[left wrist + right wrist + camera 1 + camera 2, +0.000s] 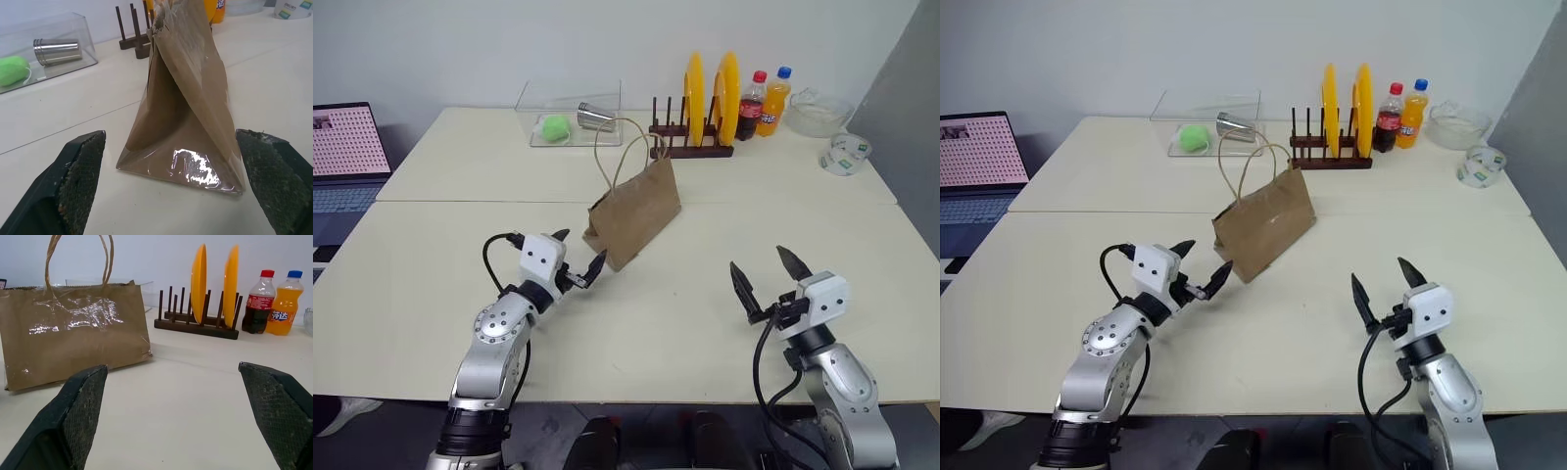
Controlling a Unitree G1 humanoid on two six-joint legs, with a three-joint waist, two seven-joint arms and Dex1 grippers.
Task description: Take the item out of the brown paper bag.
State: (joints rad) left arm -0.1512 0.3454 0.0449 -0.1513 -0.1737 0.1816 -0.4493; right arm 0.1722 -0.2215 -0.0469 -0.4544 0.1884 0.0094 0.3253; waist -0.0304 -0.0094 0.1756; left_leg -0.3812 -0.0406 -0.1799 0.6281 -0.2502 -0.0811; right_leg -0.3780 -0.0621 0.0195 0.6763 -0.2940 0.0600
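Standing mid-table, brown paper bag (634, 213) looks light, floppy, crease-prone — item presumably hidden inside. Left gripper (579, 262) sits just beside its near-left end, right gripper (766, 277) well apart, both spread wide, empty. Best hold — bag's top edge.

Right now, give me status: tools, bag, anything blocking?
Left tool open beside the paper bag, not touching. Right tool open, empty. Bag upright, top closed. Nothing blocking.

Brown paper bag (634, 211): tan kraft, glossy tape patches
Counter (656, 323): pale cream
Plates (710, 96): yellow
Rack (690, 149): dark brown
Ball (554, 126): green
Cup (595, 117): silver
Bottles (762, 103): dark cola, orange soda
Laptop screen (347, 140): pink pattern
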